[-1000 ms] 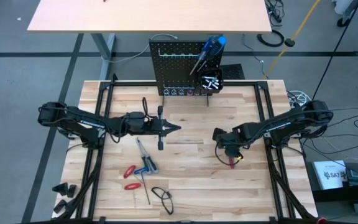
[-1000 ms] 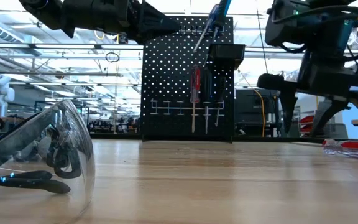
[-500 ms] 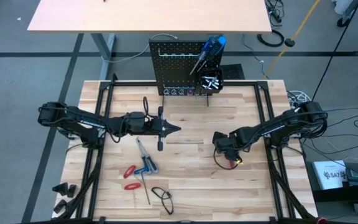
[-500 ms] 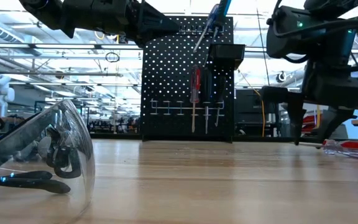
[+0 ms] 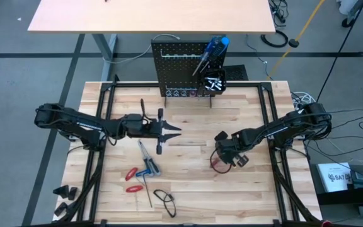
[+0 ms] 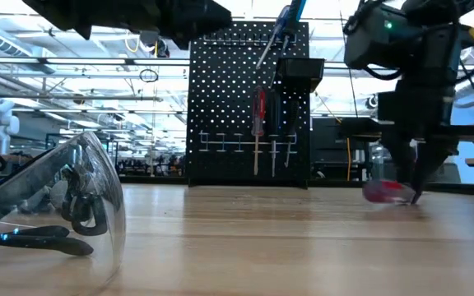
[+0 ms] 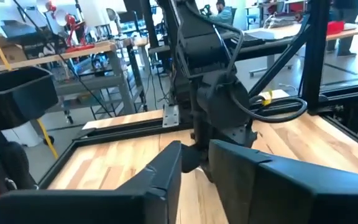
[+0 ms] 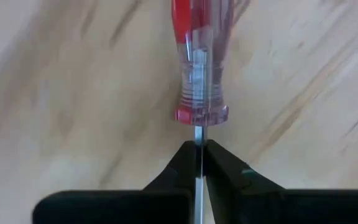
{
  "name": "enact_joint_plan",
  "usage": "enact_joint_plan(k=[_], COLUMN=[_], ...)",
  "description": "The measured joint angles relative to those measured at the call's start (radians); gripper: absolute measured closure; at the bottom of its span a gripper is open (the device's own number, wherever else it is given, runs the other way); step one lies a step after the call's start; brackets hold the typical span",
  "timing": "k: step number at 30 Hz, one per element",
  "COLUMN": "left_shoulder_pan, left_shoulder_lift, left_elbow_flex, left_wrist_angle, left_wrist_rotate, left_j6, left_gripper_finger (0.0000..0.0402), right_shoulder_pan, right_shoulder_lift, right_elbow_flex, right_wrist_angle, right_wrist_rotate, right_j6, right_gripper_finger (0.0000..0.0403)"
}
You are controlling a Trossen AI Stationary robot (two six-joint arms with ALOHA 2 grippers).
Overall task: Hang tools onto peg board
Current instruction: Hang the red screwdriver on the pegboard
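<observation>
**Right gripper pinches a screwdriver shaft**

While one upright black perforated metal peg board (image 5: 181,66) stands at the table's far edge, two dark arms work. Left gripper (image 5: 176,130) hovers mid-table, fingers slightly parted, empty. Right gripper (image 8: 199,160) clamps one clear red-handled screwdriver (image 8: 199,56) by its thin metal shaft, right of centre.

screwdriver (image 8: 201,68): glossy clear-red plastic handle, thin bare metal shaft | table (image 8: 73,93): smooth pale wood | right gripper (image 8: 201,163): matt black
</observation>
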Motion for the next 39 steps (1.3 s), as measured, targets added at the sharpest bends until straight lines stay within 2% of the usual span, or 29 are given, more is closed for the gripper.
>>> enact_joint_plan(k=[4, 8, 12, 18, 22, 26, 29, 35, 39], left_shoulder_pan=[-0.009, -0.009, -0.009, 0.006, 0.006, 0.004, 0.004, -0.011, -0.022], left_shoulder_lift=[-0.056, -0.113, -0.180, -0.232, -0.217, -0.189, -0.151, -0.006, 0.093], left_elbow_flex=[0.000, -0.003, -0.044, -0.166, -0.183, -0.184, -0.184, -0.177, -0.124], left_wrist_angle=[-0.062, -0.103, -0.037, 0.176, 0.240, 0.240, 0.263, 0.478, 0.518], left_wrist_rotate=[0.032, 0.184, 0.211, 0.202, 0.177, 0.177, 0.176, 0.176, 0.176], left_j6=[0.001, 0.044, 0.047, 0.005, -0.013, 0.000, -0.004, -0.033, -0.033], left_gripper_finger=[0.0292, 0.0290, 0.0290, 0.0290, 0.0286, 0.0261, 0.0230, 0.0162, 0.0137], right_shoulder_pan=[0.001, 0.000, -0.016, -0.023, -0.032, -0.044, -0.056, -0.090, -0.103], right_shoulder_lift=[0.000, -0.018, -0.044, -0.055, -0.055, -0.055, -0.055, -0.055, -0.050], right_elbow_flex=[0.000, 0.000, 0.000, 0.000, 0.000, 0.000, 0.000, 0.000, 0.000], right_wrist_angle=[0.093, 0.240, 0.453, 0.859, 1.040, 1.143, 1.177, 1.210, 1.215], right_wrist_rotate=[-0.017, -0.015, -0.050, -0.055, -0.055, -0.052, -0.054, -0.051, -0.051], right_j6=[0.132, 0.261, 0.395, 0.406, 0.376, 0.327, 0.315, 0.340, 0.383], right_gripper_finger=[0.0393, 0.0397, 0.0398, 0.0399, 0.0399, 0.0399, 0.0399, 0.0399, 0.0399])
